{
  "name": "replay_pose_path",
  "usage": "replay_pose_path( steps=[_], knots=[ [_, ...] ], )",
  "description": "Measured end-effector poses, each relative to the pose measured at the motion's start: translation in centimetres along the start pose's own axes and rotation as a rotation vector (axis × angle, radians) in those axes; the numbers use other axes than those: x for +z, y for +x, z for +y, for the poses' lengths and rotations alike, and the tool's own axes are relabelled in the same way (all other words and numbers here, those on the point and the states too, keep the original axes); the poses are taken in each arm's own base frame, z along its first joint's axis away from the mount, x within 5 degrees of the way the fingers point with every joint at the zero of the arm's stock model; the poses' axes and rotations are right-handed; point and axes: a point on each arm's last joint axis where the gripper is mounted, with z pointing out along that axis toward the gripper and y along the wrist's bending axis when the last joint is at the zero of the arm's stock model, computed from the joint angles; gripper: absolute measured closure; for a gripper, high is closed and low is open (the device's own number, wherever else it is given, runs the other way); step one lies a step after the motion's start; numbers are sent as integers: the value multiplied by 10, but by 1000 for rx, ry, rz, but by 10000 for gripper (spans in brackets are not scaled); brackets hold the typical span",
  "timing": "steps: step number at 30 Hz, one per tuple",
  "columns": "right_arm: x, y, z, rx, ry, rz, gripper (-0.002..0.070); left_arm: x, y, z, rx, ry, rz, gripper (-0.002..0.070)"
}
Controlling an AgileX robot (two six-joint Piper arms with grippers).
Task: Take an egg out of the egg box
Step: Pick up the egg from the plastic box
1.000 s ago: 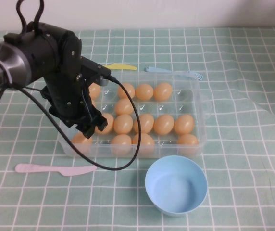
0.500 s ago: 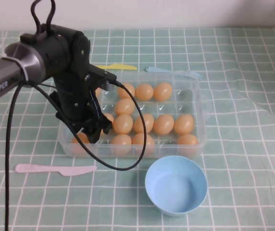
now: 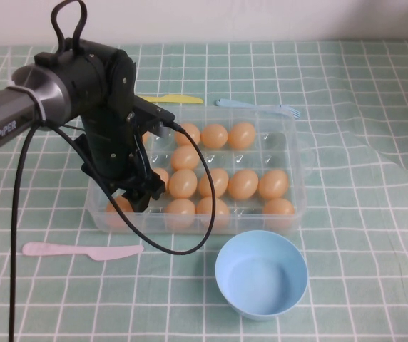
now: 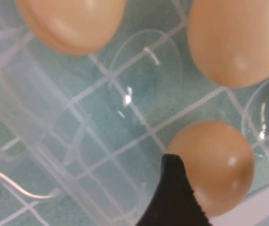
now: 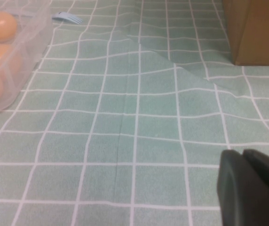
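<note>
Orange-tan egg (image 4: 214, 165) sits in the near-left cup of the egg box (image 3: 300, 153), one finger of my left gripper (image 3: 141, 196) touching it; its jaws are open. Reach step: next, close gently and lift. My right gripper (image 5: 249, 188) parks over bare cloth, well right.

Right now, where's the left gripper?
High view: the left gripper is down in the egg box's front-left corner, beside an egg. The right gripper is parked off right.

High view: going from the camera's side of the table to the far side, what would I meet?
Light blue bowl → pink knife → egg box, with the left gripper down in its left end → yellow knife and blue fork behind it. The right gripper shows only in its wrist view, over bare cloth.
</note>
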Motion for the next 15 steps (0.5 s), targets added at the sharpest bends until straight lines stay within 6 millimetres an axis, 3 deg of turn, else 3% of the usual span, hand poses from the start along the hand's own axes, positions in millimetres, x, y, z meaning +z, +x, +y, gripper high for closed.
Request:
replay_pose_path(
  steps=[15],
  knots=[
    [0, 0, 0, 0, 0, 0, 694, 9, -2, 1, 10, -16, 18, 223]
  ],
)
